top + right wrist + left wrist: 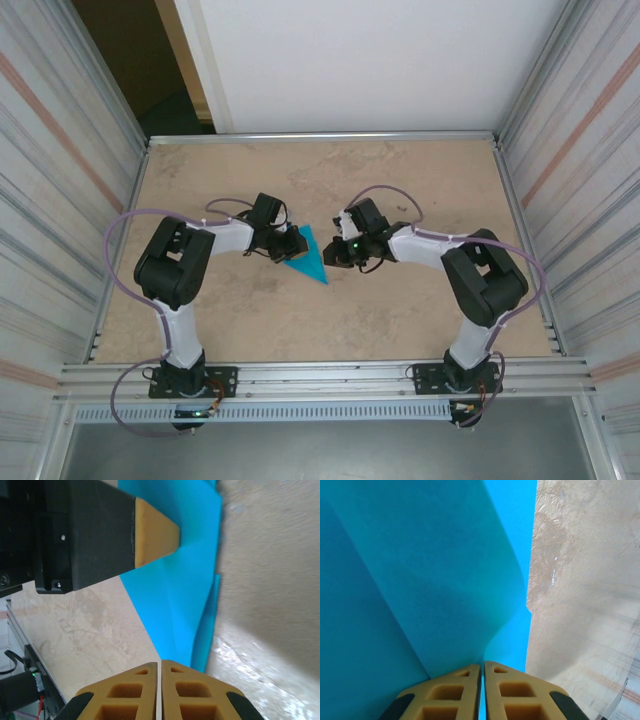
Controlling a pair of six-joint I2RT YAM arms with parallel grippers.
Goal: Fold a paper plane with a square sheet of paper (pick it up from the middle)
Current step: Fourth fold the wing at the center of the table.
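teal paper plane [310,262] sits mid bench [400,180], long axis diagonal, tip pointing near-right. left claw [297,245] pinches its wide end, right claw [332,257] pressed together just beside it.

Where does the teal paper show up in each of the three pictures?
Top external: teal paper at the centre of the table.
Left wrist: fills the left and middle, above the fingers.
Right wrist: middle strip, running top to bottom.
Shared landmark: the beige marbled table, right of the paper in both wrist views.
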